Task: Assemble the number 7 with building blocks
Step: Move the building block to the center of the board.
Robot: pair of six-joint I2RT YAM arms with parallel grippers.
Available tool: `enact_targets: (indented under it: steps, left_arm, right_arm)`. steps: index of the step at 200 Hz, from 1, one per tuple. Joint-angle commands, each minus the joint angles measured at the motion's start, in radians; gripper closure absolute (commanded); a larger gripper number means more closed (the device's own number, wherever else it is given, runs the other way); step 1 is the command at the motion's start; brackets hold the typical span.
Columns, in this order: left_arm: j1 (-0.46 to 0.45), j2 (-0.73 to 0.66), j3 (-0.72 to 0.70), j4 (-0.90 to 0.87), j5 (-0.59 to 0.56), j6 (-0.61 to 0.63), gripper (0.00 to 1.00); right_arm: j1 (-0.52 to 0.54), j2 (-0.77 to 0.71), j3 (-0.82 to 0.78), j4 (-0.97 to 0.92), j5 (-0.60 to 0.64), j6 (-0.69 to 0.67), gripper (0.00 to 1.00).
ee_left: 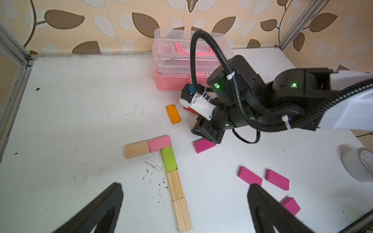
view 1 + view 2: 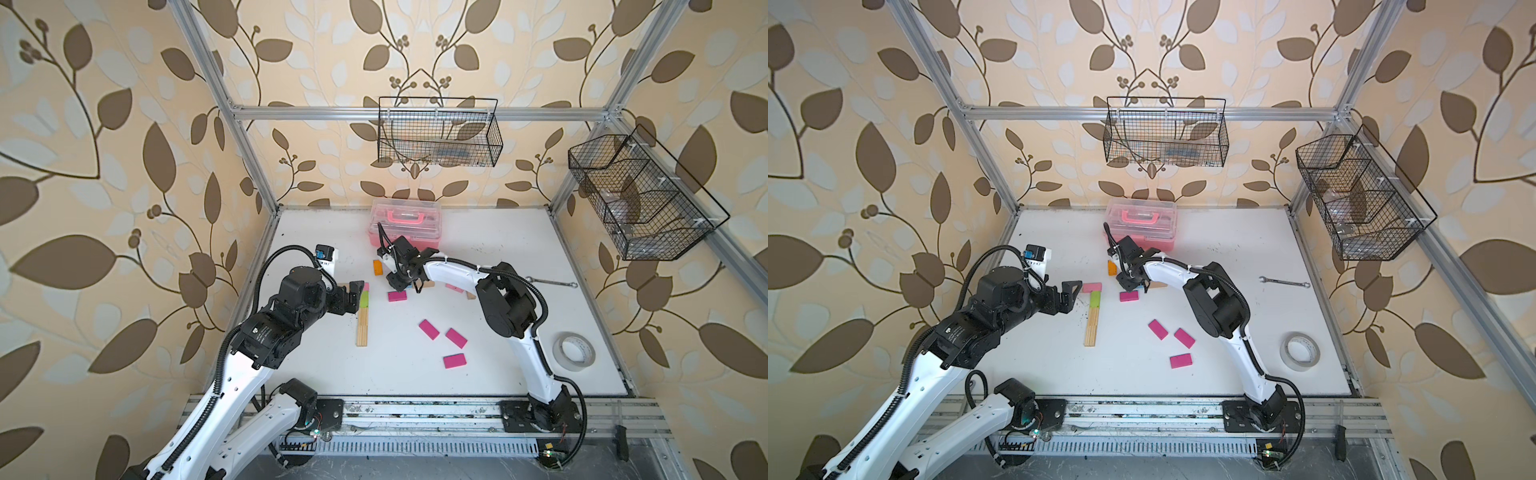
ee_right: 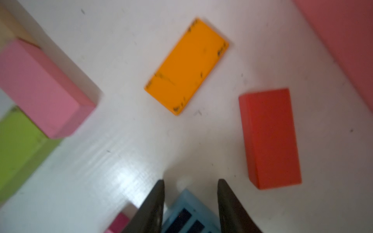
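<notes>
The number 7 lies at the table's left middle. A plain wood block (image 1: 137,149) and a light pink block (image 1: 160,143) form its bar. A lime green block (image 1: 169,159) and two grooved wood blocks (image 1: 175,185) run down from it. My left gripper (image 1: 184,188) hovers open over the stem, empty, seen beside the bar in a top view (image 2: 1069,295). My right gripper (image 3: 191,181) is low near the pink case, its jaws narrowly astride a blue-striped block (image 3: 187,211) with a thin gap showing. An orange block (image 3: 186,66) and a red block (image 3: 269,139) lie just beyond it.
The pink plastic case (image 2: 405,226) stands at the back. Several magenta blocks lie loose, one by the right gripper (image 2: 397,296) and others nearer the front (image 2: 429,329). A tape roll (image 2: 575,351) and a wrench (image 2: 550,282) lie at the right.
</notes>
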State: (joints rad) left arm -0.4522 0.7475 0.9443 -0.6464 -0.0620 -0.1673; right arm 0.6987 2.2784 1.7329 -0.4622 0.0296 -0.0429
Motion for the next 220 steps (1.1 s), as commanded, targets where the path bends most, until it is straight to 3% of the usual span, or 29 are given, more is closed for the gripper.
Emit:
enact_targets:
  steps: [1, 54, 74, 103, 137, 220]
  left_arm:
    - [-0.006, 0.004, 0.0, 0.024, -0.012, -0.005, 0.01]
    - [-0.006, 0.033, 0.012, 0.04, 0.012, -0.006, 0.01]
    - [-0.006, 0.039, 0.011, 0.046, 0.023, -0.006, 0.01]
    - [-0.006, 0.045, 0.011, 0.047, 0.03, -0.009, 0.01]
    - [-0.006, 0.033, 0.001, 0.043, 0.026, -0.014, 0.01]
    - [-0.005, 0.006, -0.006, 0.022, -0.007, -0.005, 0.01]
  right_arm:
    - [-0.034, -0.071, -0.096, -0.03, 0.05, -0.009, 0.58]
    - [-0.161, -0.24, -0.377, 0.003, 0.108, 0.07, 0.59]
    - [-0.22, -0.294, -0.45, 0.017, 0.069, 0.1, 0.6]
    - [-0.19, -0.348, -0.469, 0.09, 0.036, 0.045, 0.57]
    - [-0.144, -0.276, -0.348, 0.144, -0.044, -0.013, 0.52]
    - [-0.112, 0.025, 0.075, 0.021, -0.105, -0.094, 0.4]
